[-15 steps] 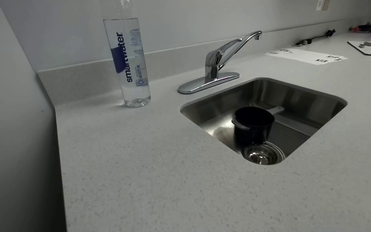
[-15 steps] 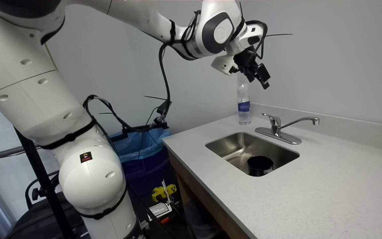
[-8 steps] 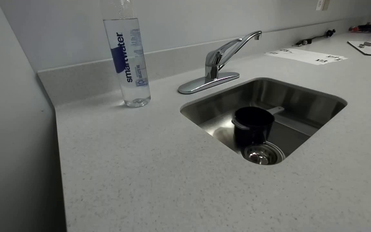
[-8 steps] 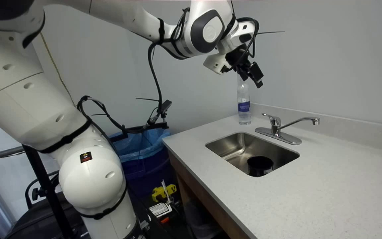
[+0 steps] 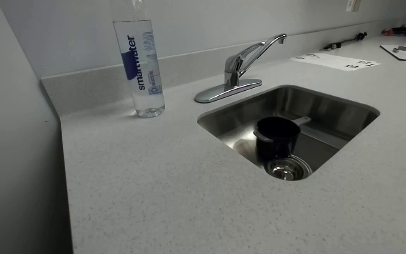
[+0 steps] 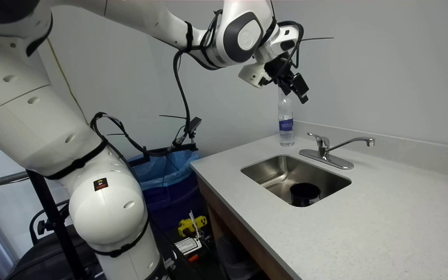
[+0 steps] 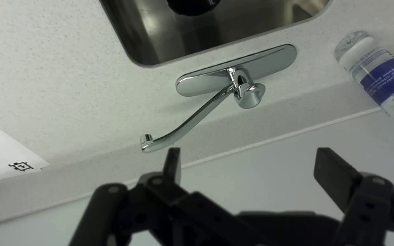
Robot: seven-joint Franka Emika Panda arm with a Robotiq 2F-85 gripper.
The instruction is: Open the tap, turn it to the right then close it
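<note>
The gripper (image 7: 247, 159) hangs high, its 2 fingers (image 7: 335, 179) spread wide with only air between them, well apart from the tap (image 7: 244, 91), which stands on the counter (image 7: 63, 85) just beside the sink (image 7: 207, 34).

Pale grey walls (image 6: 395, 70) meet in a corner behind a speckled off-white countertop (image 6: 348, 229); low matching backsplash (image 6: 410, 151) along its back. Brown panel (image 6: 247, 239) under the countertop's edge. Light-coloured wall plate (image 5: 350, 5) at the top of an exterior view. Dark blue bin (image 6: 177, 206), light blue liner (image 6: 179, 161), near the countertop. Floor too dark to make out. Soft light, faint shadows.
</note>
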